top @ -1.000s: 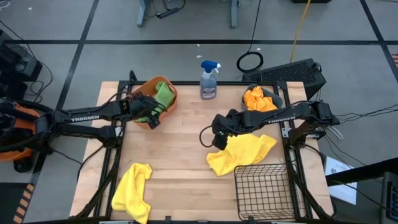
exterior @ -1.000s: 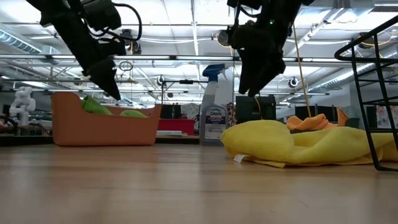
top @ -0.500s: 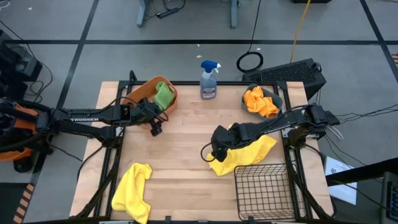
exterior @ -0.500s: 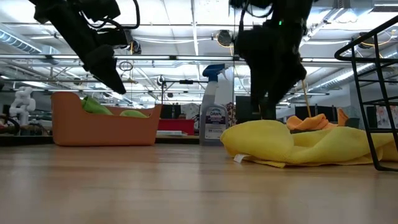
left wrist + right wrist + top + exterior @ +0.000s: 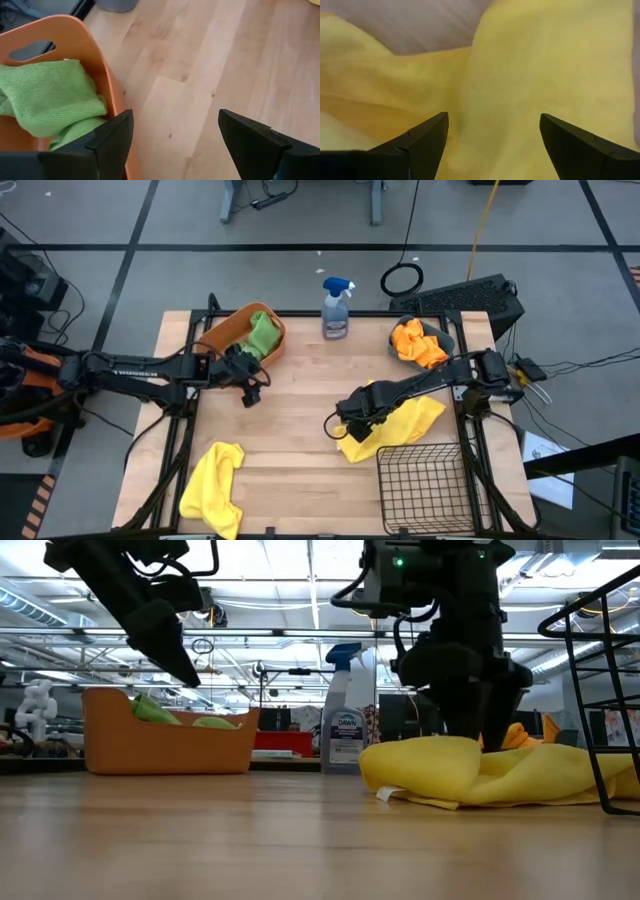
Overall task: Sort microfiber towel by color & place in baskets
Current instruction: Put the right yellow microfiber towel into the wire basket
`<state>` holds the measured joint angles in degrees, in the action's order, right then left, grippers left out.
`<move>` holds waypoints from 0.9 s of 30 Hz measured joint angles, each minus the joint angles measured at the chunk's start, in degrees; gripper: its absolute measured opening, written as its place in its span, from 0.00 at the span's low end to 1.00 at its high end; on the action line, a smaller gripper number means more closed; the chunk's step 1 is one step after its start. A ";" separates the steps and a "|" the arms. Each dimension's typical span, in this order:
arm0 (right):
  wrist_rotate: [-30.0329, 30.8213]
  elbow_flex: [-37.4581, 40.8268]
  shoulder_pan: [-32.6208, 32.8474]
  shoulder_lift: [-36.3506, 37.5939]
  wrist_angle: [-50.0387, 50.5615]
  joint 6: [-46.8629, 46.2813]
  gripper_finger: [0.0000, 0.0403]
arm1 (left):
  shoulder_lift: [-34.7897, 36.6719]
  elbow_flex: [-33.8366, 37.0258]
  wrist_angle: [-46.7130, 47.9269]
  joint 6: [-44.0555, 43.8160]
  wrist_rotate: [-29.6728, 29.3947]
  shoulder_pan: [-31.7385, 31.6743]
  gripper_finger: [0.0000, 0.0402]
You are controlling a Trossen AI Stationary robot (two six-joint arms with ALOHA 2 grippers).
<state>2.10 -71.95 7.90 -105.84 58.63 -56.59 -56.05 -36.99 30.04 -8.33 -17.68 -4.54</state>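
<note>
The right hand (image 5: 352,420) is pressing down, fingers spread, onto the yellow towel (image 5: 395,425) lying just beside the black wire basket (image 5: 425,485) at the tabletop's (image 5: 290,405) right side. The left hand (image 5: 250,385) is hovering, also spread and holding nothing, just beside the orange tub (image 5: 235,330). Two yellow towels are showing from above, the second one (image 5: 212,485) lying near the front left corner; the low view is catching only the first. Green cloth (image 5: 263,335) is sitting in the tub, and the left wrist view is showing it folded against the tub's wall. An orange towel (image 5: 417,343) is filling the small grey bin (image 5: 443,335). A spray bottle (image 5: 337,308) is standing between the tub and the bin.
</note>
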 joint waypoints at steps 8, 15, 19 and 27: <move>-0.80 -0.45 0.05 0.02 0.72 -1.28 0.76 | 0.00 0.00 0.02 0.08 -0.08 1.72 0.74; -0.82 -0.60 0.05 2.08 -0.02 2.45 0.76 | 0.00 0.00 0.02 0.07 -0.10 2.06 0.74; -0.91 -1.81 0.40 4.00 0.36 4.09 0.76 | 0.00 0.00 0.06 0.20 -0.12 2.06 0.74; -1.72 -2.59 2.01 2.09 1.85 7.96 0.76 | 0.00 0.00 0.09 1.83 -0.15 2.06 0.74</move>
<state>0.38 -74.54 9.91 -103.75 60.47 -48.63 -56.05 -36.99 30.13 -6.50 -17.82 -2.48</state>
